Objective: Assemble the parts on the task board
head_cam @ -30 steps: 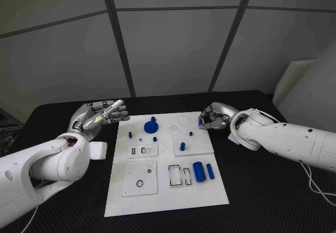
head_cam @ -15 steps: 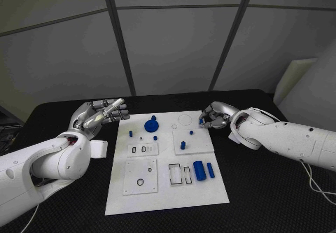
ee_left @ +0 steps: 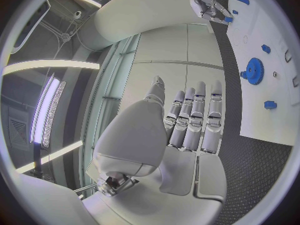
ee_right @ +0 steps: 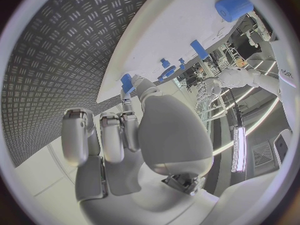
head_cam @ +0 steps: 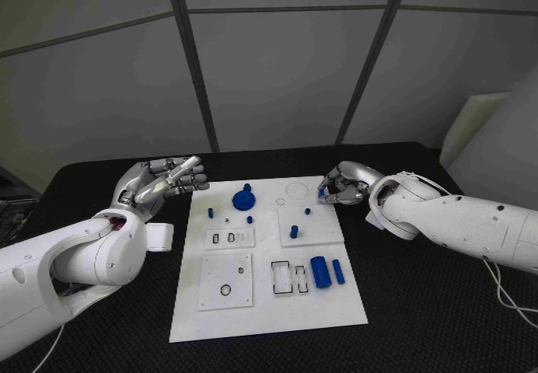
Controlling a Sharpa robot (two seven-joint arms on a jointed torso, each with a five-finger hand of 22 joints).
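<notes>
The white task board (head_cam: pixel 269 307) lies in the middle of the black table. On it stand a blue gear (head_cam: pixel 242 202), small blue pegs (head_cam: pixel 294 231) and two blue cylinders (head_cam: pixel 319 272). My right hand (head_cam: pixel 342 186) hovers at the board's far right corner with its fingers curled in. It pinches a small blue part (ee_right: pixel 127 81) at its fingertips. My left hand (head_cam: pixel 168 180) is raised beside the board's far left corner, fingers straight and holding nothing. The left wrist view shows those straight fingers (ee_left: pixel 194 117) and the gear (ee_left: pixel 253 70).
The board has flat white inset plates (head_cam: pixel 225 284) with small holes and rectangular slots (head_cam: pixel 281 280) near its front. Black textured table (head_cam: pixel 426 311) surrounds the board on all sides. Grey wall panels stand behind the table.
My right hand has barely moved, still at the board's far right corner, still pinching the small blue part. The left hand has not moved.
</notes>
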